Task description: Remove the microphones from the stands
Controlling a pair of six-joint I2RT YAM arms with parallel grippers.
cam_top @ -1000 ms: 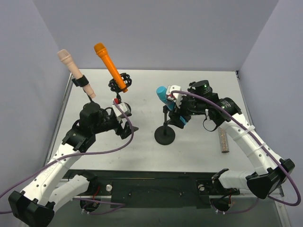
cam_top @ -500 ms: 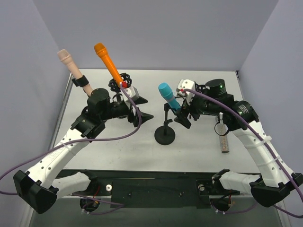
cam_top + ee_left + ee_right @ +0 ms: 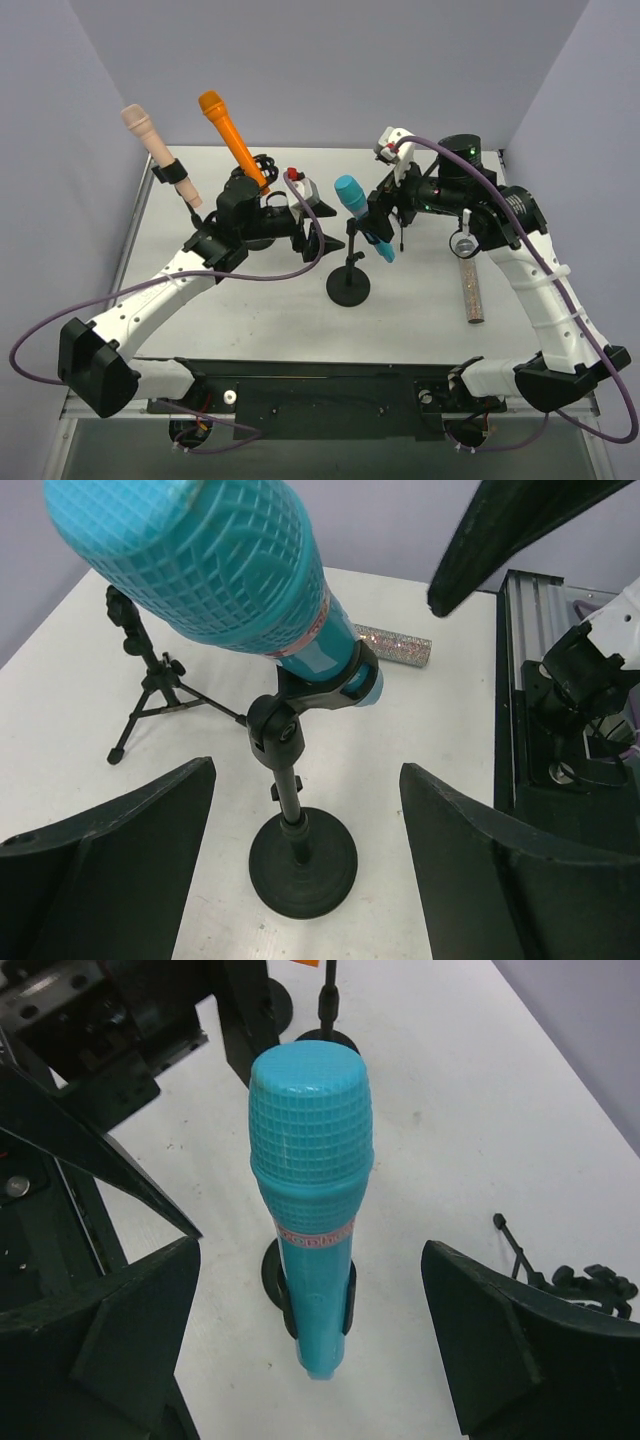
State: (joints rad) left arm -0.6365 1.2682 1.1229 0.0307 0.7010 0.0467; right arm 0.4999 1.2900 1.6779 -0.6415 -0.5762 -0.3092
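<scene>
**Teal microphone bracketed by two wide grippers, not yet gripped**

Teal plastic marks the task's thing: the microphone (image 3: 352,197) is seated in the black clip (image 3: 315,695) of a round-based stand (image 3: 348,285), which is planted about the middle of the counter (image 3: 420,310). The microphone is tilted. Its meshed head is raised toward the far left corner and its tail is lowered toward the near right.

The right gripper (image 3: 383,228) is spread wide and nothing is held in it. In the right wrist view the microphone is seen lengthwise between the two fingers, with clear gaps on both sides. Its long axis runs at a slant to that gripper's line of approach rather than straight along it.

The left gripper (image 3: 322,238) is likewise spread wide and empty. It is placed just left of the stand and lower down, so that the stand's pole is framed between its fingers and the microphone passes above them.

The right arm is judged the nearer to the microphone's body, and the left the better placed to steady the stand. A pull along the tilted axis, head first, is judged the likely way out of the clip.

An orange microphone (image 3: 228,135) stands well apart near the far edge.
</scene>
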